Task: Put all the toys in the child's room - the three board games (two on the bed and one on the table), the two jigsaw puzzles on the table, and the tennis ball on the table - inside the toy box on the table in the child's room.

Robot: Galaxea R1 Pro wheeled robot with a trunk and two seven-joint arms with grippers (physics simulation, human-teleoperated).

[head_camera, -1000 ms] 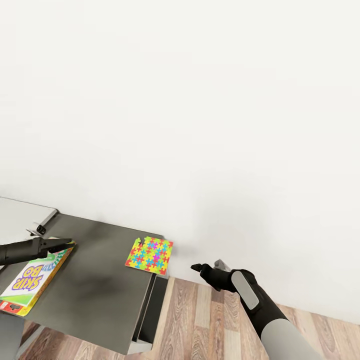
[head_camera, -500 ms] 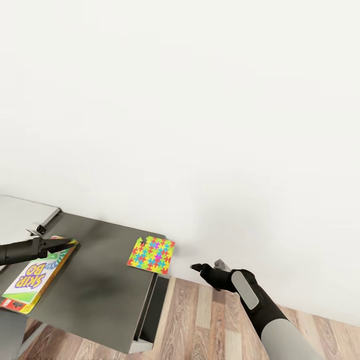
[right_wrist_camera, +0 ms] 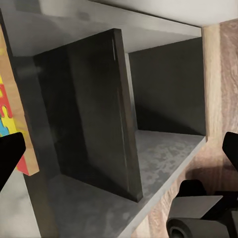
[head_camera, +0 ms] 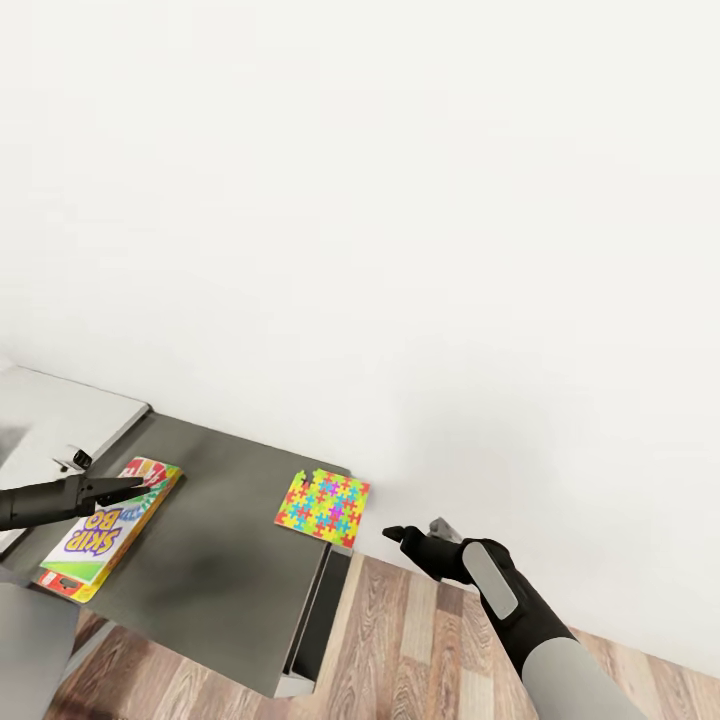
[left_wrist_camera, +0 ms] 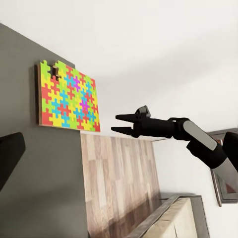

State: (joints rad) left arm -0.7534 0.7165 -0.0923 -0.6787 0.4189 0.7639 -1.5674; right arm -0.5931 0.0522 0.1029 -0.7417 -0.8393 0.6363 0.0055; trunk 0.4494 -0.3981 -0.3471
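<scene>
On the table's lower dark-grey wing (head_camera: pixel 220 570) a yellow-green-red SKIP-BO board game (head_camera: pixel 105 528) lies flat at the left. A mosaic jigsaw puzzle (head_camera: pixel 323 507) sits at the wing's far right corner, slightly over the edge. My left gripper (head_camera: pixel 140 487) hovers over the game's far end, open and empty. My right gripper (head_camera: pixel 393 536) hangs open over the floor, just right of the puzzle. In the left wrist view the puzzle (left_wrist_camera: pixel 67 99) lies at the left, with the right gripper (left_wrist_camera: pixel 120 124) to its right. The right wrist view catches the puzzle's edge (right_wrist_camera: pixel 7 114).
The table's light-grey top (head_camera: pixel 60 415) rises at the far left. A white wall runs close behind the wing. Under the wing is an open dark shelf with a divider (right_wrist_camera: pixel 124 124). Wood-plank floor (head_camera: pixel 420 650) spreads to the right. A beige bed corner (left_wrist_camera: pixel 186 220) shows beyond.
The whole picture has shifted, so the camera moved: the table and its things sit further right and higher. Both arms hold the same pose, grippers unchanged.
</scene>
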